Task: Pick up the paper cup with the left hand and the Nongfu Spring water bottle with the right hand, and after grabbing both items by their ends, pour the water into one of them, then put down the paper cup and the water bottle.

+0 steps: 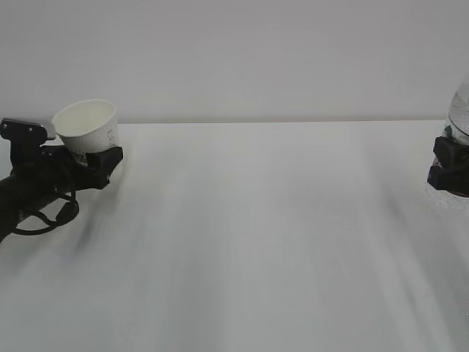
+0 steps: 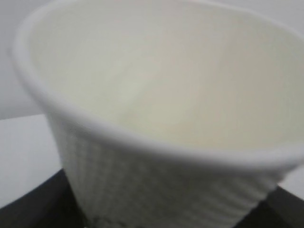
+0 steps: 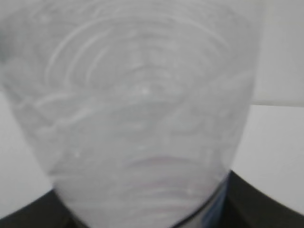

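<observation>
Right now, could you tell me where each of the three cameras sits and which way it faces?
Exterior view: high above the white table, facing the back wall; left arm with the paper cup at the left edge, right gripper around the water bottle at the right edge.
Left wrist view: on the left arm, looking into the tilted paper cup; dark jaws at the bottom corners.
Right wrist view: on the right arm, close on the water bottle; dark jaws below.
Shared: each wrist's object also appears in the exterior view.

The left arm (image 1: 29, 187) reaches in low from the left edge, its gripper (image 1: 91, 158) clamped around a cup's base. The right gripper (image 1: 448, 167) shows at the right edge, gripping a bottle's lower end.
</observation>
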